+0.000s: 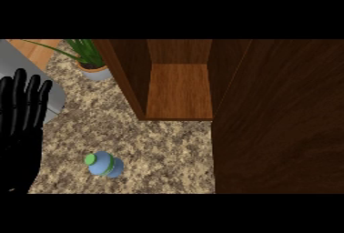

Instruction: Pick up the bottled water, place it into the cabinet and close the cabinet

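1. Resting at the view's left edge, the left hand (23, 107) is holding its fingers straight and spread, pointing up and gripping nothing; the right hand is not showing.
2. The bottled water (104, 164) is standing upright on the speckled granite counter (161, 150), green cap facing up, well apart from the hand and untouched, so the pick-up looks not yet begun.
3. The wooden cabinet (179, 91) is sitting open, its bare shelf facing the bottle, presumably ready to receive it.
4. The cabinet door (282, 118) is swinging out along the right, waiting to be closed.
5. A potted plant (91, 59) is sitting beside the cabinet's left wall.
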